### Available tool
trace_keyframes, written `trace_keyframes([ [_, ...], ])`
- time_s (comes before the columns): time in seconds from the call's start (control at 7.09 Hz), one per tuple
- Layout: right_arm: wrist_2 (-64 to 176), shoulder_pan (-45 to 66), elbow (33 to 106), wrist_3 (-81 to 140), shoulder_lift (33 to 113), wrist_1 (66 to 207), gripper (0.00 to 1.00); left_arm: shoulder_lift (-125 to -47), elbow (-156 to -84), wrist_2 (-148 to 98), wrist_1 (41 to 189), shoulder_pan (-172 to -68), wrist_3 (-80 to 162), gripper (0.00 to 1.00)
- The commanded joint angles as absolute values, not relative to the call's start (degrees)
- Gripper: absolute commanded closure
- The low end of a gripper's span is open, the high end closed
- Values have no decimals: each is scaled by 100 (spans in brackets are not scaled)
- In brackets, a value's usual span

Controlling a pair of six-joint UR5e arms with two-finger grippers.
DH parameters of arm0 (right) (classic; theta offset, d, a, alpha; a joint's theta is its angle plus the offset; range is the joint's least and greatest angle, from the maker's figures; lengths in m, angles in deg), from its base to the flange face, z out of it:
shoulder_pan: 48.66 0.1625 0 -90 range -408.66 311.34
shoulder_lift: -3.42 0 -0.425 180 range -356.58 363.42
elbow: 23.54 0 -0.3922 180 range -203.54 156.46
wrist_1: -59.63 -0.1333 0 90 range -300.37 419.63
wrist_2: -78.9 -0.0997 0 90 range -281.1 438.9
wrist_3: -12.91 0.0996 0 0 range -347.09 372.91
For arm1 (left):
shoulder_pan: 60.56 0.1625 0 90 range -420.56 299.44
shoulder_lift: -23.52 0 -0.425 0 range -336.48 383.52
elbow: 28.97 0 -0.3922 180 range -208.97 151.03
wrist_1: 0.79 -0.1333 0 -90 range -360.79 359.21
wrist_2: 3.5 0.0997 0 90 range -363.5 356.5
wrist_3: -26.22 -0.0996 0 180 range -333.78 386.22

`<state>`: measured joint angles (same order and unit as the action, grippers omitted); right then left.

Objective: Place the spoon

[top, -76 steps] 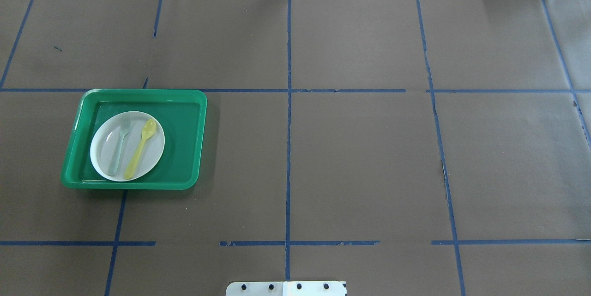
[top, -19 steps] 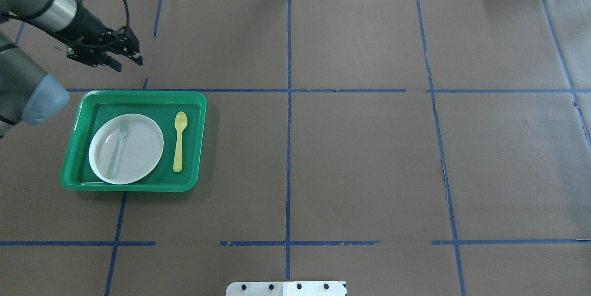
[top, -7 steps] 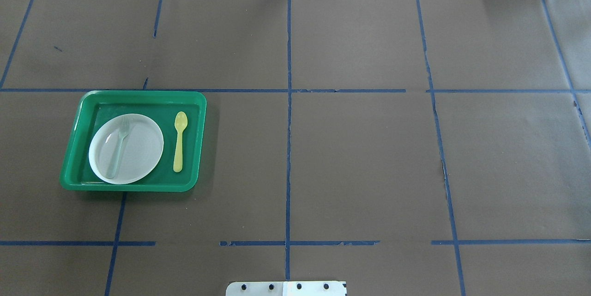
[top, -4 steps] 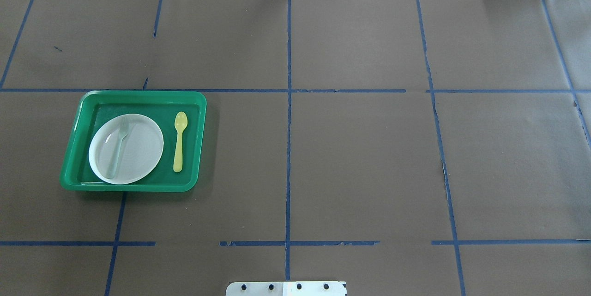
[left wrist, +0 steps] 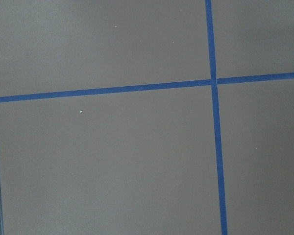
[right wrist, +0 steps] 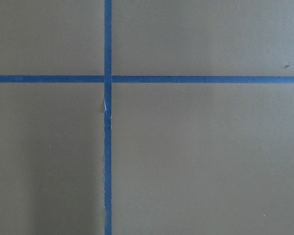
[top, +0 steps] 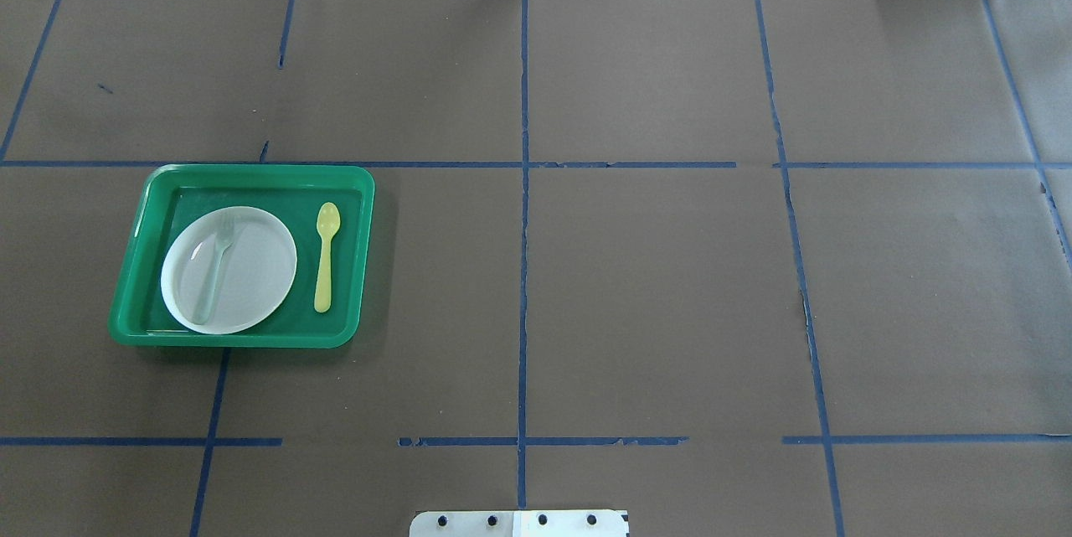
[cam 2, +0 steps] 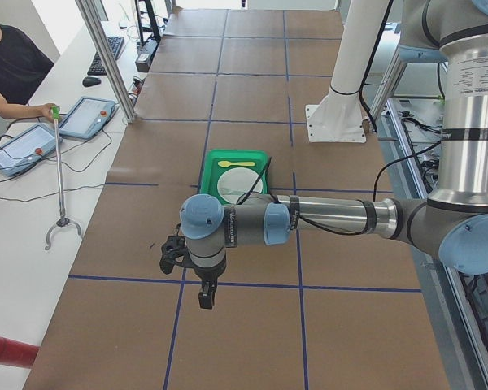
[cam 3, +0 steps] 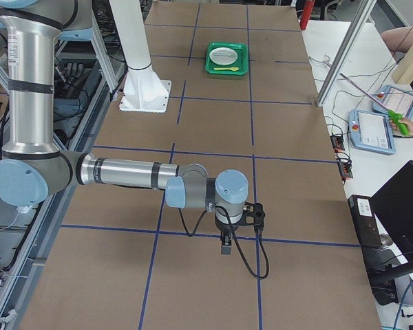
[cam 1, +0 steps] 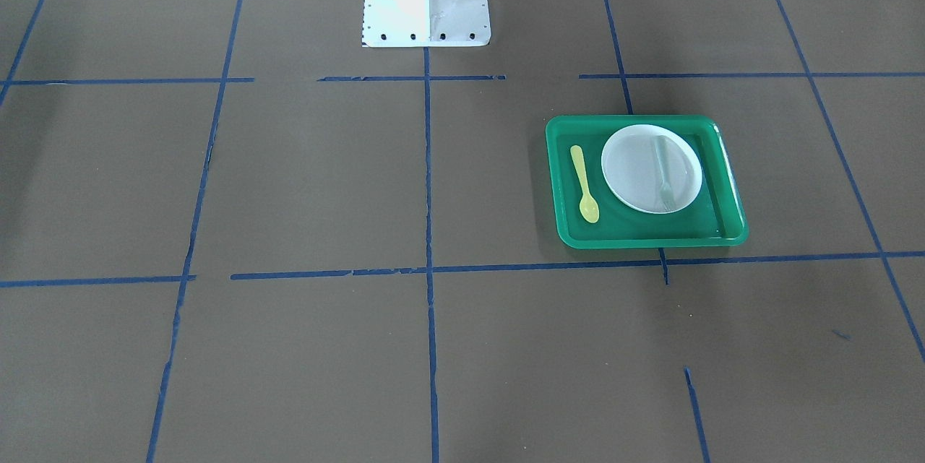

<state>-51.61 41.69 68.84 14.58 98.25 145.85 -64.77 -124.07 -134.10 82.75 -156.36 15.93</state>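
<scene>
The pale-yellow spoon (top: 325, 256) lies flat on the floor of the green tray (top: 251, 171), to the right of the white plate (top: 251, 269), bowl pointing away from me. It also shows in the front view (cam 1: 584, 193), apart from the plate (cam 1: 636, 174). A grey-translucent fork (top: 213, 269) lies on the plate. My left gripper (cam 2: 205, 296) shows only in the exterior left view, far from the tray near the table's end; I cannot tell its state. My right gripper (cam 3: 225, 246) shows only in the exterior right view at the opposite end; I cannot tell its state.
Brown paper with blue tape lines covers the table. The robot's white base plate (top: 519, 523) sits at the near middle edge. Both wrist views show only paper and tape. Operators' tablets (cam 2: 85, 118) lie on the side bench, and a person holds a grabber stick over it.
The spoon lay on the plate beside the fork 10.7 s ago; it now lies on the tray beside the plate. The left arm has left the overhead view. Nothing moved in the last second.
</scene>
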Motion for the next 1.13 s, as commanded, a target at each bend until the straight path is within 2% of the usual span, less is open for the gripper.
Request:
trace_keyframes([
  [0.0, -5162, 4169, 6875, 1458, 9825, 14585, 0, -6481, -12406, -13411, 8253, -15636, 1585, 0],
  [0.99, -5162, 4169, 6875, 1458, 9825, 14585, 0, -6602, -12433, -13420, 8271, -15627, 1576, 0],
])
